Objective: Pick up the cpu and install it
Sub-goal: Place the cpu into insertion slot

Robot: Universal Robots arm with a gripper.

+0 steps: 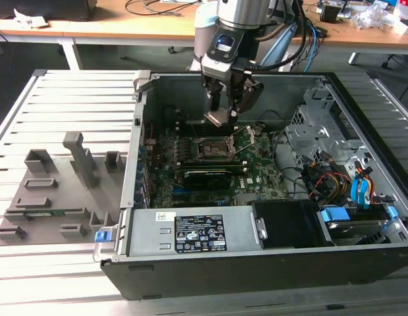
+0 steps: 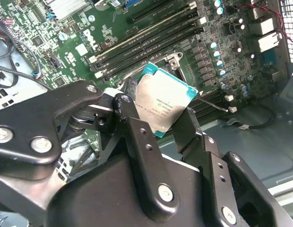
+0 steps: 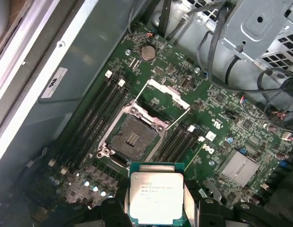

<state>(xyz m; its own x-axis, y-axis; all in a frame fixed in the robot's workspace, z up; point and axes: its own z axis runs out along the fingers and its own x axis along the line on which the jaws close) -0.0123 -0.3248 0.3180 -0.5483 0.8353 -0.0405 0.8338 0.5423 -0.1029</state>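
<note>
1. The pincer (image 2: 155, 111) pinches the cpu (image 3: 157, 196) by two opposite edges, raised over the board (image 3: 231, 106) and near the open socket (image 3: 132, 138).
2. Handling, as judged: light, thin, rigid, with a smooth top and a fragile underside. Grip the edges only, with modest force.

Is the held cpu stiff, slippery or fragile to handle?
The cpu is thin and flat, so probably stiff and light. The end effector grips only its edges; the smooth metal might slip. Its thin green rim looks fragile.
</note>
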